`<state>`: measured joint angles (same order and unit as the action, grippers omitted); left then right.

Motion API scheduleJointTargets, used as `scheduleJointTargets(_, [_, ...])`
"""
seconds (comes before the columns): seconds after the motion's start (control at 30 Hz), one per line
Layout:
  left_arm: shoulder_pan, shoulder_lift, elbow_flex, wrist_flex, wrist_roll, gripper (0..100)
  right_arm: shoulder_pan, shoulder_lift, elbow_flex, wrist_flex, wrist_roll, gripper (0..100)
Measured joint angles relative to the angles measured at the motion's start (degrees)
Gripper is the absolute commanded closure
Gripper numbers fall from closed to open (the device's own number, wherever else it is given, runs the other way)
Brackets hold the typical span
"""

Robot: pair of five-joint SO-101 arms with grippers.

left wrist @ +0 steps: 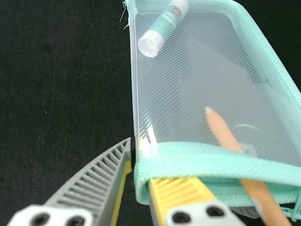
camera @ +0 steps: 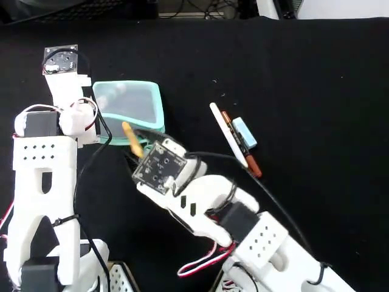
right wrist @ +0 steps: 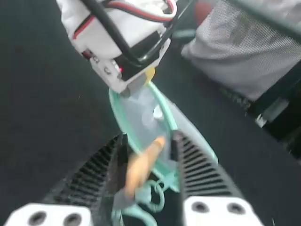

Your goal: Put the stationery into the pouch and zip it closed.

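Teal mesh pouch [camera: 130,103] was held up over the desk [camera: 316,73], rim pinched between left fingers [left wrist: 101,174]. Orange pencil [camera: 132,139] was being released from right fingers [right wrist: 195,165], long axis aimed into the pouch mouth, tip probably just inside; right arm nearer.

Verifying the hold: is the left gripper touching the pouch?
Touching. Left wrist view: the left gripper pinches the pouch at its rim corner, one finger on each side.
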<state>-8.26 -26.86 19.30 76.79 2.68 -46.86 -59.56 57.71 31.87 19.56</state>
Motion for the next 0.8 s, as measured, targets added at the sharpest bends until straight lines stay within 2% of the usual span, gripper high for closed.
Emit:
scheduleJointTargets(0.13, [0.0,0.0,0.0,0.0,0.0,97,0.1,0.0,-3.8,6.6,-0.1,77.9])
scheduleJointTargets(0.5, [0.0,0.0,0.0,0.0,0.0,97,-2.4,0.0,-4.1,8.9,-0.1,78.0])
scheduleJointTargets(0.63, [0.0,0.0,0.0,0.0,0.0,97,3.4,-1.3,-7.4,11.6,-0.1,80.5])
scheduleJointTargets(0.73, [0.0,0.0,0.0,0.0,0.0,97,10.9,-5.0,-9.0,13.0,-1.7,99.7])
scheduleJointTargets(0.8, [0.0,0.0,0.0,0.0,0.0,97,14.9,-6.9,-9.1,13.5,-4.7,97.4])
